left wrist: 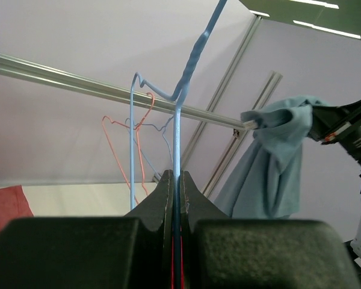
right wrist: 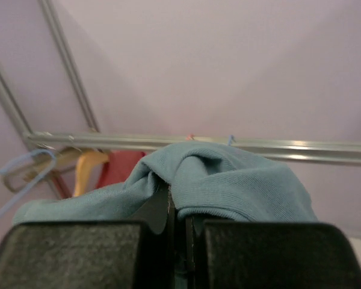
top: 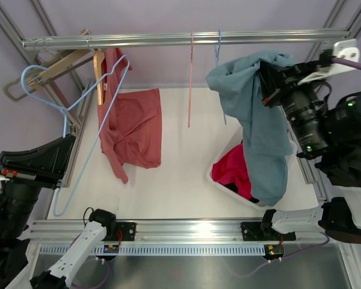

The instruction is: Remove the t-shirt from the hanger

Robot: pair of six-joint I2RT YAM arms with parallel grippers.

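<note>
The teal t-shirt (top: 260, 123) hangs free of any hanger from my right gripper (top: 266, 81), which is shut on a bunched fold of it near the right end of the rail. The shirt drapes down over a white bin. In the right wrist view the cloth (right wrist: 234, 180) covers the shut gripper (right wrist: 176, 195). My left gripper (top: 67, 139) is at the far left, shut on the bare light blue wire hanger (top: 102, 114), which is off the rail. In the left wrist view the wire (left wrist: 177, 120) runs up from between the closed jaws of the gripper (left wrist: 177, 177), with the shirt (left wrist: 277, 171) at right.
The metal rail (top: 168, 40) spans the back. On it hang a red shirt (top: 135, 126) on a wooden hanger (top: 99, 72), a bare orange wire hanger (top: 191, 78) and a bare blue wire hanger (top: 219, 57). The white bin (top: 228, 191) holds a magenta garment (top: 234, 168).
</note>
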